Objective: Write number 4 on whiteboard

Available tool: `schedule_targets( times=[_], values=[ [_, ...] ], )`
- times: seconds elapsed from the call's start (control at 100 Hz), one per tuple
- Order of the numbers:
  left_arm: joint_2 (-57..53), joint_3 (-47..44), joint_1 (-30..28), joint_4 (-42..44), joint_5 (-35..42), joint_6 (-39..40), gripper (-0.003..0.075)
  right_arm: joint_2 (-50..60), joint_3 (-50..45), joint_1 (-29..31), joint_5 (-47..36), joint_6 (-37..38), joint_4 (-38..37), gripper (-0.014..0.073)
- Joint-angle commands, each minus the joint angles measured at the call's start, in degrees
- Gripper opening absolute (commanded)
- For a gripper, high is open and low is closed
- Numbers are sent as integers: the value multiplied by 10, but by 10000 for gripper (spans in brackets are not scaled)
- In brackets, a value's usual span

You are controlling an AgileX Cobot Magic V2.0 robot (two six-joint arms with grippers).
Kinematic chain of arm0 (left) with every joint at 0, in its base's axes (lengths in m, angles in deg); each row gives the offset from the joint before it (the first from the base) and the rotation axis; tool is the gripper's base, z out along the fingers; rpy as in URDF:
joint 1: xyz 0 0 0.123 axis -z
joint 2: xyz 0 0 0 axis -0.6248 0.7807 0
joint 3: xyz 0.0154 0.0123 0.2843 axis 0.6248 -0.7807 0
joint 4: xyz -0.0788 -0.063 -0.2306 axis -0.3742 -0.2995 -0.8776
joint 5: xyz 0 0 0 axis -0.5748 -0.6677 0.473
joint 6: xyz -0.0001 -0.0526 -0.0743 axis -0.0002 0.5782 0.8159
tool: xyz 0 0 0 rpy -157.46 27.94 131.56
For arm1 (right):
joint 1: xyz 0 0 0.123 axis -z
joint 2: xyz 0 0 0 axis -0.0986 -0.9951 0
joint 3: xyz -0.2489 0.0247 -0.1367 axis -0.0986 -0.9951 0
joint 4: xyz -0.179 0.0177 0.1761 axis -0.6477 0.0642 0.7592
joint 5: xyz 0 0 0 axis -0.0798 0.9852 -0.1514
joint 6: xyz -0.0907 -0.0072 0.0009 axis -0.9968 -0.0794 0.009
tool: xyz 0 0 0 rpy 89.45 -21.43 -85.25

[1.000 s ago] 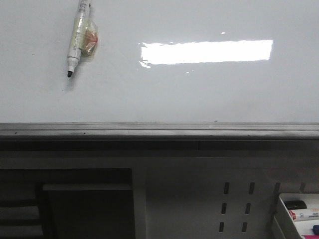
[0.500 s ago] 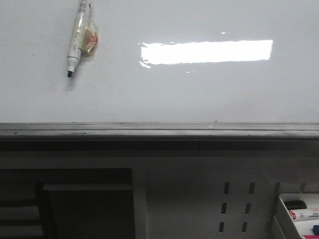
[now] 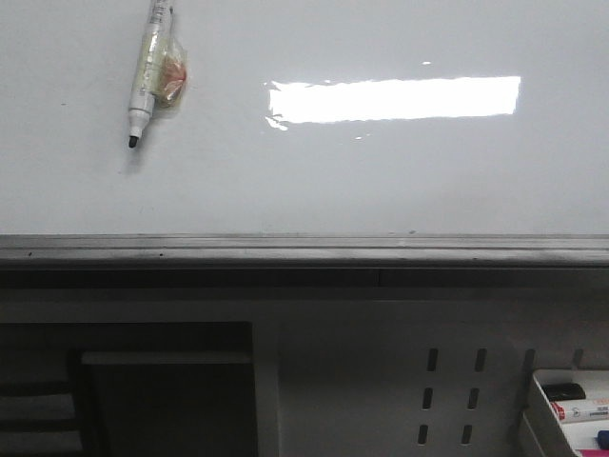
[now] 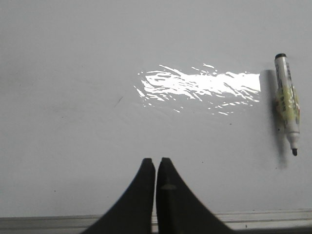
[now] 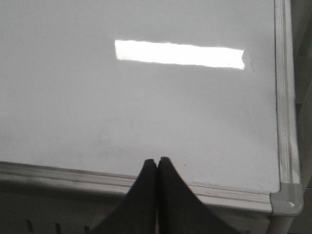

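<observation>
Nothing has changed over the last second: the uncapped marker (image 3: 149,69) lies unmoved at upper left of the whiteboard (image 3: 381,181), no number 4 is drawn, and left pincer (image 4: 156,163) and right pincer (image 5: 156,162) stay closed, empty, so writing has not begun.

My front camera cuts off the marker (image 3: 146,81) at its upper end, and the taped wad beside it is too blurred to identify. The tray (image 3: 542,405) at the lower right corner runs out of frame. The whiteboard (image 3: 381,181) overruns three edges. Both arms stay unseen here.
</observation>
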Motion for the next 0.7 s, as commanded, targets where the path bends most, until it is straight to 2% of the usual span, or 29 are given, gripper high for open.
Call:
schedule_targets(
  times=[0.0,0.11,0.24,0.29,0.36,0.47,0.57,0.69],
  values=[
    [-16,-16,-1,-60,49,6,-20,12,-12,3,-65,-1,55,-66],
    [-16,-16,-1,-139,59,6,-20,12,-12,3,-82,-1,114,-66],
    [-16,-12,-1,-242,68,6,-20,12,-12,3,-101,-1,282,-66],
    [-16,-6,-1,-262,68,6,-20,12,-10,3,-107,-1,319,-66],
    [-12,11,-1,-261,51,6,-20,10,1,3,-86,-4,320,-63],
    [22,67,-1,-222,-20,6,-20,-23,43,3,-24,-25,303,-62],
    [86,131,-1,-172,-90,4,-20,-98,94,3,24,-33,283,-62],
    [185,203,-1,-165,-137,-16,-20,-209,153,3,57,-45,275,-63]
  ],
)
